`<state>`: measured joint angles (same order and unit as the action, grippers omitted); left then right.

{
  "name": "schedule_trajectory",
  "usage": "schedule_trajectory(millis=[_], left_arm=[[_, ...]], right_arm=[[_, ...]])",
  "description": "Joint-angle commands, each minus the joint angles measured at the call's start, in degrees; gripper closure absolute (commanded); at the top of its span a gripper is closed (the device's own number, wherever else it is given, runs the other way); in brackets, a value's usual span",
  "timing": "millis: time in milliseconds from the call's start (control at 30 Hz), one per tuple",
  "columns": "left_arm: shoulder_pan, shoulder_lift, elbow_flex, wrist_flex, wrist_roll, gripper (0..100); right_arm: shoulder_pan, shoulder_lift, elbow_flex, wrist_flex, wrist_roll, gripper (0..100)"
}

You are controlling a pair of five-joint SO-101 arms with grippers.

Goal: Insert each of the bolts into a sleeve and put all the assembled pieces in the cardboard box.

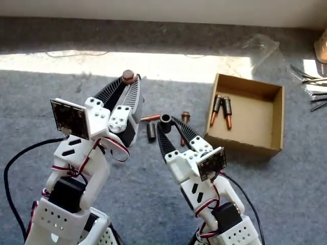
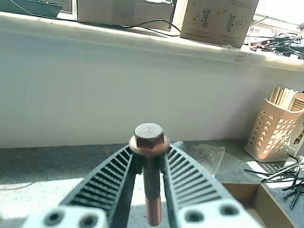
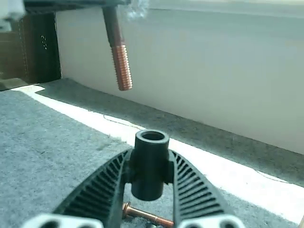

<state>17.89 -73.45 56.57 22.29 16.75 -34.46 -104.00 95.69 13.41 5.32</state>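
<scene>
- Left claw [image 2: 149, 151] clamped on a bolt [image 2: 149, 135] — head up, shank hanging down.
- Right claw [image 3: 149, 159] clamped on a sleeve [image 3: 151, 142], upright, bore open upward.
- Bolt tip hangs above the sleeve, off to one side — not yet lined up.

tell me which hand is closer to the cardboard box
Right. The right hand, shut on a sleeve, is just left of the cardboard box in the high view; the left hand, holding a bolt, is farther off.
</scene>
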Motion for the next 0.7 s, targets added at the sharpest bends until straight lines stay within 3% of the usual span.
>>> schedule_trajectory(millis=[0,133,300,667], left_arm=[[1.6,-1.4,-3.6,-1.4,2.9,99],[6.2,-1.5,-3.7,-1.3,2.6,99],[12.8,-1.5,-3.3,-1.2,-7.2,99],[14.0,-1.5,-3.7,3.3,-8.5,99]], right_arm=[[-0.3,-0.4,6.2,0.3,-0.2,96.5],[-0.3,-0.4,6.2,0.6,-0.2,96.5],[-0.6,-0.8,6.2,2.7,-0.1,96.5],[-0.4,-0.5,6.2,2.9,0.0,96.5]])
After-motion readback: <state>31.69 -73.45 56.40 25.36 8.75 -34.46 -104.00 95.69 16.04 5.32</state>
